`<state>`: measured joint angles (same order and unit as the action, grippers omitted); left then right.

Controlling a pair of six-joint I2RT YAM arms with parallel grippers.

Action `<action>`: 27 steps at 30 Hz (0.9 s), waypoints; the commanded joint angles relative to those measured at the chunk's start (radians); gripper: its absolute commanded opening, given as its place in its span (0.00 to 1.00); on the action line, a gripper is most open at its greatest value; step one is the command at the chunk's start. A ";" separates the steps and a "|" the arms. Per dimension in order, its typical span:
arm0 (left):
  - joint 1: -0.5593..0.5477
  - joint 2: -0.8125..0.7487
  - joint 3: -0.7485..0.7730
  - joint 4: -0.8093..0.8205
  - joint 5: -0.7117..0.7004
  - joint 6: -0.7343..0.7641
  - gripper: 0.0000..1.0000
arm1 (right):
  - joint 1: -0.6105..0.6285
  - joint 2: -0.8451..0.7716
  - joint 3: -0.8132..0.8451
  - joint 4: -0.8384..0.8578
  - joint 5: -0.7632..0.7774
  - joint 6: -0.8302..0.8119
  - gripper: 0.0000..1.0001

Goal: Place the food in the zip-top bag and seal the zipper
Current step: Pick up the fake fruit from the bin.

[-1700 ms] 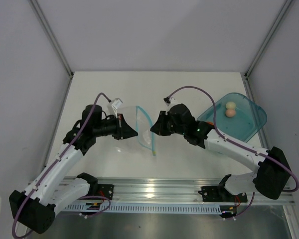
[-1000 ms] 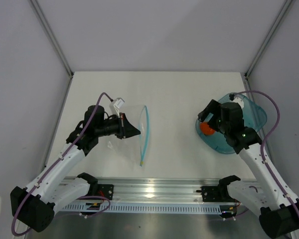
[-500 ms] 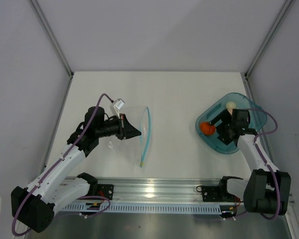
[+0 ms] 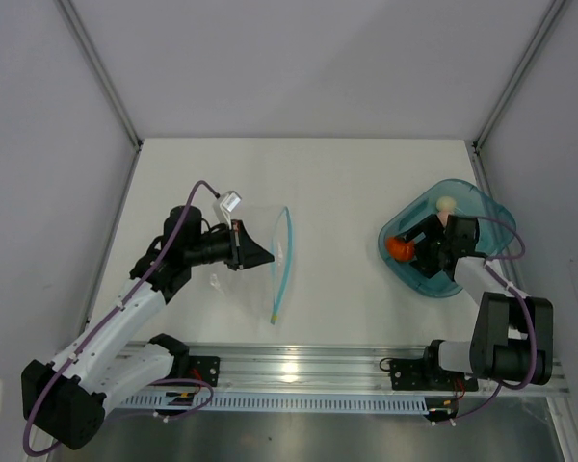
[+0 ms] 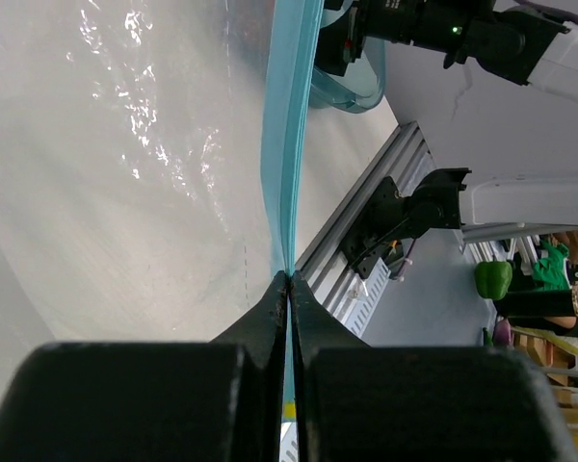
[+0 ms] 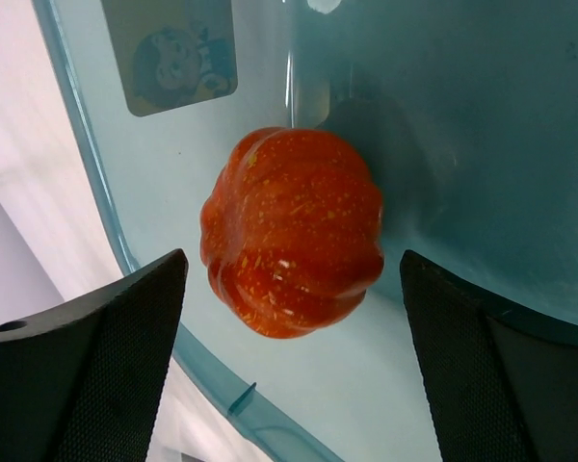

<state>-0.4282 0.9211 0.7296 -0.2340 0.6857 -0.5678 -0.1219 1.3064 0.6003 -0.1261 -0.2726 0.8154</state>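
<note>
Seen from above, my left gripper (image 4: 268,257) sits at centre left of the frame, its jaws pressed tight together on the zip-top bag (image 4: 258,227), a clear, crinkly pouch lying on the white table (image 4: 347,183). The zipper (image 4: 286,252), a thin teal-blue strip, runs down the bag's right edge from the upper middle of the frame toward the lower middle and ends in a small yellowish tip (image 4: 275,316) nearest the bottom. In my left wrist view the two dark fingers (image 5: 135,404) fill the bottom of the frame, and the teal strip comes straight down from the top and disappears into the seam where they meet. My right gripper (image 4: 416,248) is at centre right, well apart from the bag, over a translucent teal plate (image 4: 494,218). Its jaws are open. In the right wrist view one dark finger shows at the lower left and the other at the lower right, with the orange-red lump (image 6: 292,231) lying on the plate between them, near the plate's rim, and I see a gap on each side of it. The pale cream ball (image 4: 447,204) rests on the same plate, toward its upper edge, apart from the lump. A small picture sticker (image 6: 171,43) shows through the plate at the upper left of that wrist view.
</note>
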 commanded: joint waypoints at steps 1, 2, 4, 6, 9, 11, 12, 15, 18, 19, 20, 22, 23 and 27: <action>-0.004 -0.002 0.002 0.044 0.028 -0.012 0.00 | -0.005 0.028 -0.016 0.114 -0.037 0.028 0.91; -0.004 -0.002 0.002 0.044 0.026 -0.012 0.01 | -0.005 0.034 -0.019 0.114 -0.054 0.028 0.88; -0.004 -0.002 0.001 0.042 0.029 -0.014 0.01 | -0.005 0.037 -0.030 0.154 -0.063 0.031 0.82; -0.004 -0.002 0.001 0.042 0.028 -0.015 0.01 | -0.005 0.027 -0.039 0.163 -0.062 0.030 0.76; -0.004 -0.005 -0.002 0.042 0.026 -0.017 0.00 | -0.005 -0.016 -0.048 0.155 -0.045 0.022 0.61; -0.004 -0.007 -0.006 0.041 0.025 -0.018 0.01 | -0.005 -0.048 -0.048 0.145 -0.036 0.015 0.48; -0.004 -0.007 -0.004 0.041 0.025 -0.018 0.01 | -0.007 -0.058 -0.045 0.129 -0.028 0.005 0.34; -0.004 -0.010 -0.006 0.035 0.018 -0.018 0.01 | -0.007 -0.105 -0.024 0.065 -0.013 -0.018 0.24; -0.004 -0.016 -0.009 0.027 0.009 -0.017 0.00 | -0.005 -0.194 0.013 -0.019 -0.001 -0.064 0.19; -0.004 -0.019 -0.010 0.024 0.003 -0.018 0.01 | -0.002 -0.222 0.027 -0.077 0.007 -0.093 0.18; -0.004 -0.019 -0.009 0.024 0.000 -0.018 0.01 | 0.011 -0.278 0.042 -0.108 0.009 -0.107 0.17; -0.004 -0.018 -0.009 0.022 -0.003 -0.018 0.01 | 0.047 -0.334 0.093 -0.185 0.009 -0.143 0.17; -0.004 -0.015 0.002 0.018 -0.005 -0.017 0.01 | 0.073 -0.360 0.113 -0.213 0.012 -0.157 0.16; -0.004 -0.002 0.027 -0.011 -0.012 -0.003 0.01 | 0.348 -0.452 0.222 -0.299 0.041 -0.197 0.16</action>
<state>-0.4282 0.9203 0.7254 -0.2367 0.6834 -0.5758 0.0700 0.9112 0.7353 -0.3321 -0.2436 0.6857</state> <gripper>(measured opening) 0.005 0.557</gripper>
